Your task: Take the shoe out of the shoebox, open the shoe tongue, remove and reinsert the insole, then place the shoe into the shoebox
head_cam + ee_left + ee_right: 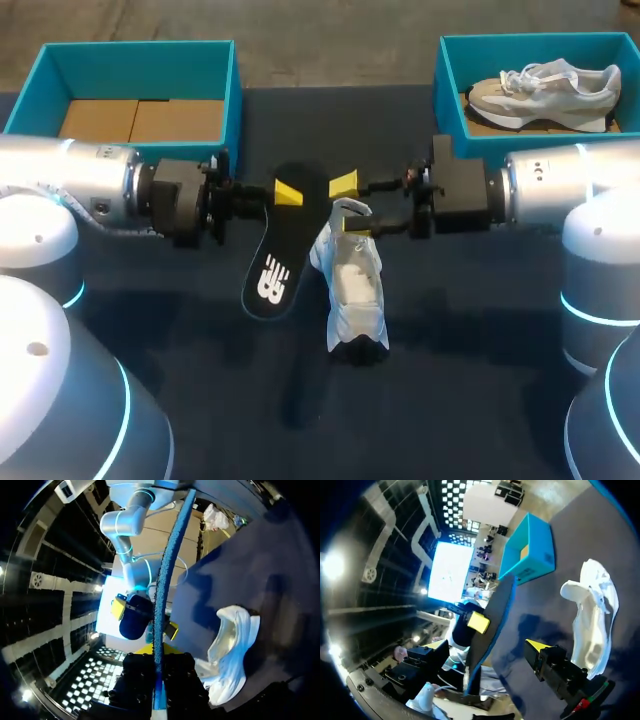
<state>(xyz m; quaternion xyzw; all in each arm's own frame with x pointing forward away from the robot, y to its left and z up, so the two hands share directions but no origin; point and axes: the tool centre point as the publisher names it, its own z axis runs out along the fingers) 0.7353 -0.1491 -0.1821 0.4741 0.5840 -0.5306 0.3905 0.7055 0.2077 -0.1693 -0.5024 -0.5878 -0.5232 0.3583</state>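
The black insole [270,255], blue underneath with a white logo, is held off the table with my left gripper [287,192] shut on its far end. In the left wrist view the insole [161,595] runs edge-on out from between that gripper's [158,652] fingers. My right gripper [348,205] is open, its yellow tips standing apart just right of the insole. In the right wrist view its fingers [487,645] straddle the insole [492,615] without touching it. The white shoe [353,290] lies on the table under my right gripper and shows again in the wrist views [232,640] [595,615].
A teal shoebox [140,85] with a cardboard floor stands at the back left. A second teal shoebox [450,95] at the back right holds a grey shoe [545,90]. Dark cloth [450,400] covers the table in front of the white shoe.
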